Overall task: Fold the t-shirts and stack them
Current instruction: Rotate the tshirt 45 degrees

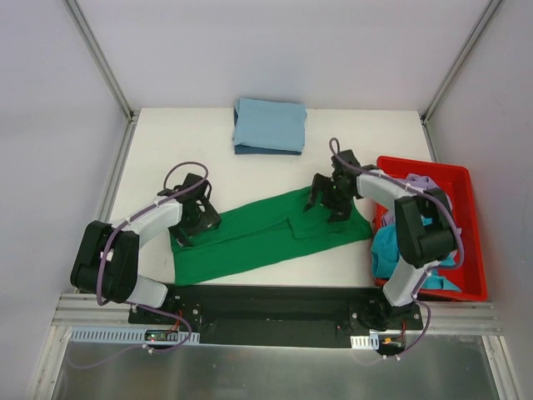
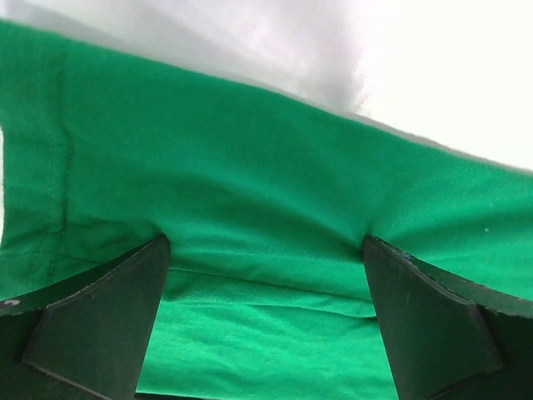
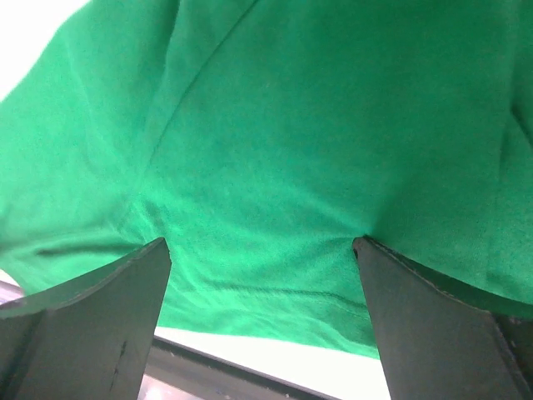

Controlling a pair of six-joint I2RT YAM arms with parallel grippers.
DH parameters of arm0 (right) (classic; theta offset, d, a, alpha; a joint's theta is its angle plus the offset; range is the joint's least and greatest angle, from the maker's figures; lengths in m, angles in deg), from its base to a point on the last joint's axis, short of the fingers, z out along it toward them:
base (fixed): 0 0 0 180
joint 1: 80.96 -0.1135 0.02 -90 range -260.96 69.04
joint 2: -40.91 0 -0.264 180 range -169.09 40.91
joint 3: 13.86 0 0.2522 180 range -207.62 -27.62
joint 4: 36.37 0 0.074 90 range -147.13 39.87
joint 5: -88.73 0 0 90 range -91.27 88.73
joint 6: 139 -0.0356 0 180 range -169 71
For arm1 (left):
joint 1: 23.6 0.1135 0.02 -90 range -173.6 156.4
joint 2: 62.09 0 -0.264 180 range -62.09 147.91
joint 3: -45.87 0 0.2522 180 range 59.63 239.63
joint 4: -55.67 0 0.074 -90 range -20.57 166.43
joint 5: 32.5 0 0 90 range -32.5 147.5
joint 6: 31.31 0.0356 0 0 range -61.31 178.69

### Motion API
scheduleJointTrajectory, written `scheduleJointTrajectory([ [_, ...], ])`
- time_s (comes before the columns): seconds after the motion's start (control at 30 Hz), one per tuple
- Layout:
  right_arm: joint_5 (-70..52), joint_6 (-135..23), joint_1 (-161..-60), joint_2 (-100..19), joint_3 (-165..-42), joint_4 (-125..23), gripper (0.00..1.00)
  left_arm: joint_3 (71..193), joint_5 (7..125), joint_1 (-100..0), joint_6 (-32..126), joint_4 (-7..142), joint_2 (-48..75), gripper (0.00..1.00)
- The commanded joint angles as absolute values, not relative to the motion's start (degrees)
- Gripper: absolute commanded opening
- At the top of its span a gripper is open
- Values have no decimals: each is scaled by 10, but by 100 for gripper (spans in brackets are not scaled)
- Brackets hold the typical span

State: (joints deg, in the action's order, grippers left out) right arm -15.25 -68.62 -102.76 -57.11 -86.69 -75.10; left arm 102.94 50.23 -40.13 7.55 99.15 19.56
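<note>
A green t-shirt point(image 1: 258, 235) lies folded in a long band across the near part of the table. My left gripper point(image 1: 200, 218) is open and presses down on its left end; green cloth point(image 2: 266, 217) fills the space between the spread fingers. My right gripper point(image 1: 326, 202) is open and presses on the shirt's upper right part; cloth point(image 3: 275, 150) spans between its fingers. A folded light blue t-shirt point(image 1: 268, 126) lies at the far middle of the table, on top of a darker folded cloth. Lilac point(image 1: 423, 185) and teal point(image 1: 390, 247) shirts lie bunched in the red tub.
The red plastic tub point(image 1: 466, 225) stands at the right edge of the table. White walls and metal frame posts point(image 1: 100, 58) enclose the table at the back and sides. The arm bases sit on a black plate point(image 1: 266, 304) at the near edge.
</note>
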Motion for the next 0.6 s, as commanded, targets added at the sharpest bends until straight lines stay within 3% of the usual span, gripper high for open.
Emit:
scheduleJointTrajectory([
  [0.0, -119, -611, -971, -679, -966, -806, 96, 1034, 507, -437, 25, 990, 206, 99],
  [0.33, -267, -570, -868, -860, -1262, -883, 96, 1052, 547, -512, -40, 990, 235, 99],
  [0.57, -243, -524, -831, -964, -1448, -977, 96, 1085, 532, -540, -64, 990, 240, 99],
])
